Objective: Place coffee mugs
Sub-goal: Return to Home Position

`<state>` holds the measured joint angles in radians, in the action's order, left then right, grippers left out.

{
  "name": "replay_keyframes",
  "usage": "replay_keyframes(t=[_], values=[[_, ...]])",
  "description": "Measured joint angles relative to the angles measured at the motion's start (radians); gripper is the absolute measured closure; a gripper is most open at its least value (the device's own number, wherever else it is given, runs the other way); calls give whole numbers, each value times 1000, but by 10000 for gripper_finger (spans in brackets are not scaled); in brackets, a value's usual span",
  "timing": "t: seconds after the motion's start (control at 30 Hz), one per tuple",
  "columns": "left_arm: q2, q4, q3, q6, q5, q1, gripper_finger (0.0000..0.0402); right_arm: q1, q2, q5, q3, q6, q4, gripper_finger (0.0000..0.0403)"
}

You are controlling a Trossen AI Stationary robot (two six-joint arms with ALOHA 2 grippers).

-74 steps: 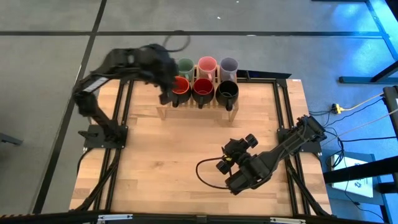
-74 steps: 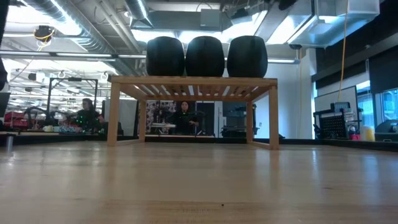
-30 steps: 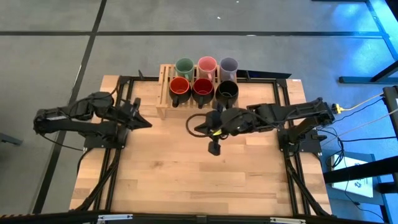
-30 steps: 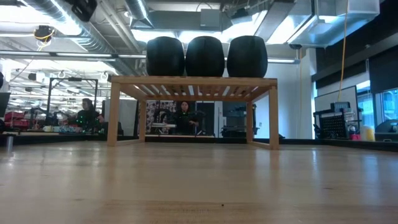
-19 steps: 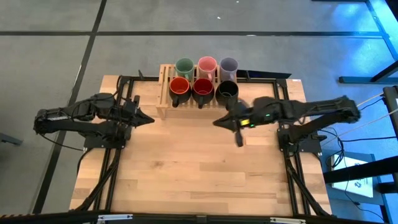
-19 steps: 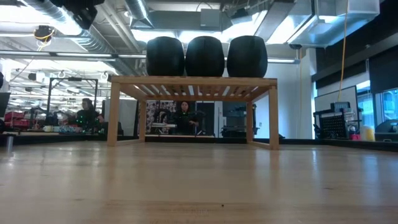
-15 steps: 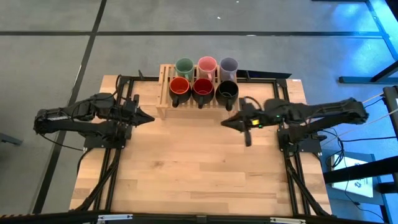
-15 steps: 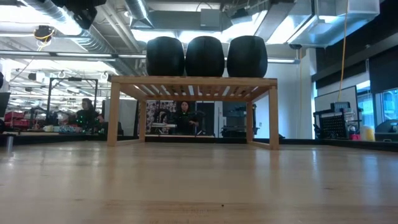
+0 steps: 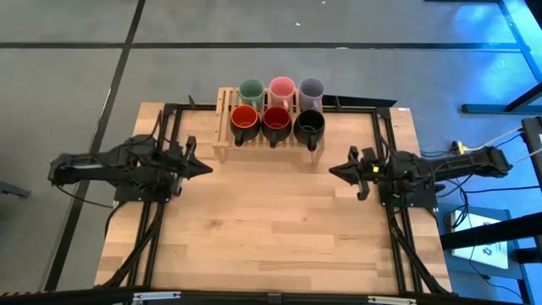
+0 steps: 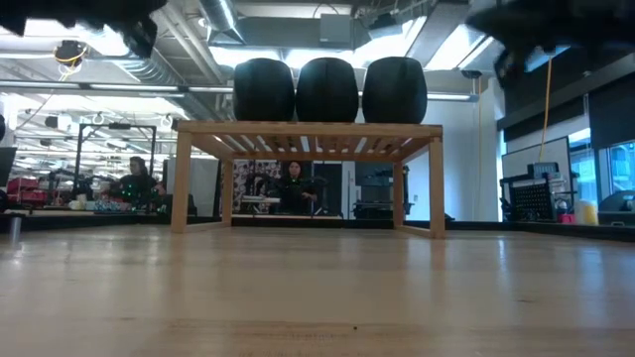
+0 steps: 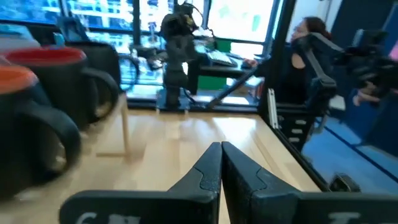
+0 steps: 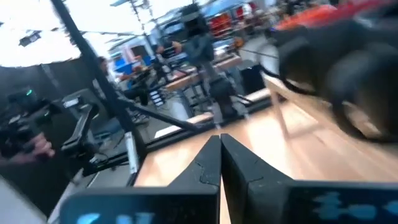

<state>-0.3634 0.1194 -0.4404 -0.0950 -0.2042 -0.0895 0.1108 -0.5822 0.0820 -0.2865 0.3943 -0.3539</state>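
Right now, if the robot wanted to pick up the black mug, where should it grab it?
Probably the black mug is best taken by its handle, which sticks out at the front. The dark red mug sits close beside it and the lavender mug behind, so coming from the front with the right gripper looks easiest.

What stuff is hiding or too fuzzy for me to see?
Low view: the back three mugs are hidden behind the front three mugs, which are just dark shapes against the lights, colours lost.
Left wrist view: the orange-red mug is blurred, cut off by the edge.
Right wrist view: a dark mug is blurred, cut off by the edge.
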Motion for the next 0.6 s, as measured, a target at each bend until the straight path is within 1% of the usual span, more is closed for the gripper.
replay_keyframes(t=[0.13, 0.2, 0.3, 0.4, 0.53, 0.6], values=[[47, -52, 82, -7, -11, 0, 398, 0, 96, 91, 70, 29, 32, 402], [66, -85, 121, -7, -12, 0, 398, 0, 128, 89, 82, 32, 44, 402], [91, -99, 167, -8, -15, 0, 398, 0, 174, 52, 110, -33, 48, 402], [121, -142, 212, -15, -24, 0, 398, 0, 240, 74, 145, -62, 51, 402], [169, -187, 264, -30, -26, 0, 398, 0, 342, 76, 195, -90, 66, 402], [196, -187, 291, -35, -26, 0, 398, 0, 386, 84, 217, -110, 74, 402]])
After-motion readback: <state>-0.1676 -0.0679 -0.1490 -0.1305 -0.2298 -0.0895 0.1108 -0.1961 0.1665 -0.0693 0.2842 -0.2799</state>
